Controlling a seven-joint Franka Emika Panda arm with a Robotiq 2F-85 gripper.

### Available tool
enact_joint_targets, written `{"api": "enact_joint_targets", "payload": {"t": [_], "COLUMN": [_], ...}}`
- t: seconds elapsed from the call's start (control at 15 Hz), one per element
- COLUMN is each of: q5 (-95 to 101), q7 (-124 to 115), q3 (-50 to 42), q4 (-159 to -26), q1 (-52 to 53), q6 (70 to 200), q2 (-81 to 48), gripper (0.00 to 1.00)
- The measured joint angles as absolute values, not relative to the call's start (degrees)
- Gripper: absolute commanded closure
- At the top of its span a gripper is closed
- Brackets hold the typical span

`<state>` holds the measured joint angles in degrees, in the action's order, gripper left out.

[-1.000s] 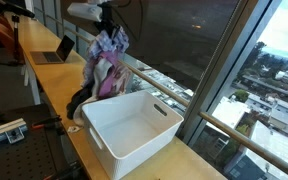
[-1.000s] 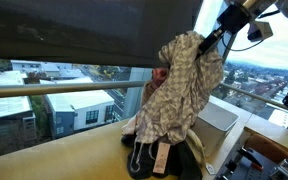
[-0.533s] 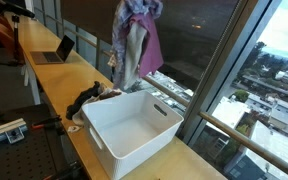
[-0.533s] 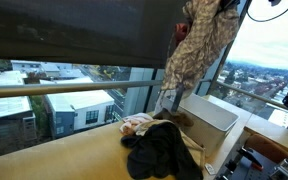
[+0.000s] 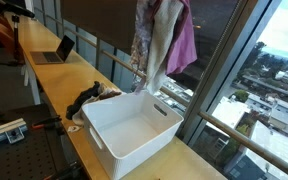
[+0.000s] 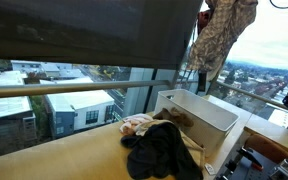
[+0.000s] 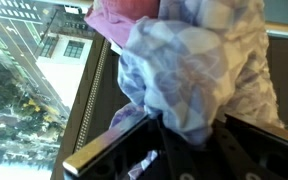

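The claw (image 7: pixel 189 135) is pinched on a bunched checked cloth (image 7: pixel 199 65), which fills the gap between its dark fingers in the wrist view. A pink garment (image 7: pixel 124 12) is caught up with the cloth.

In both exterior views the claw itself is out of frame, above the white bin (image 5: pixel 134 130). The checked cloth (image 5: pixel 154 45) and the pink garment (image 5: pixel 185 45) hang together in the air over the bin's far rim. The cloth's lowest tip comes down close to that rim, but whether it touches cannot be told.

The bin stands on the bench (image 5: pixel 49 82). Just beside the bin, on the side away from the hanging cloth's drop, a dark garment (image 6: pixel 164 150) lies in a heap with a pale garment (image 6: pixel 136 124) against it. Well beyond the bin along the bench is an open laptop (image 5: pixel 56 50).
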<state>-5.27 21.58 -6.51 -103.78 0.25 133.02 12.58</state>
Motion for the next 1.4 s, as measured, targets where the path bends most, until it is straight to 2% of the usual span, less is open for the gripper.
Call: {"api": "enact_joint_targets", "payload": {"t": [0.67,0.73,0.8,1.33,1.4], "q5": [-5.26,-5.26,-5.26,-3.27,-3.2], "q7": [24.95,25.13,25.24,25.27,25.27], "q3": [-9.03,-9.12,-9.13,-9.06,-8.91], "q4": [-119.7,-121.0,-122.15,-124.16,-124.08], "q1": [-3.46,-3.78,-4.08,-4.29,-4.23], "q6": [139.75,140.58,141.17,143.03,143.03], "q2": [8.82,8.56,8.41,9.42,9.76], "gripper": [0.96,0.59,0.57,0.02,0.0]}}
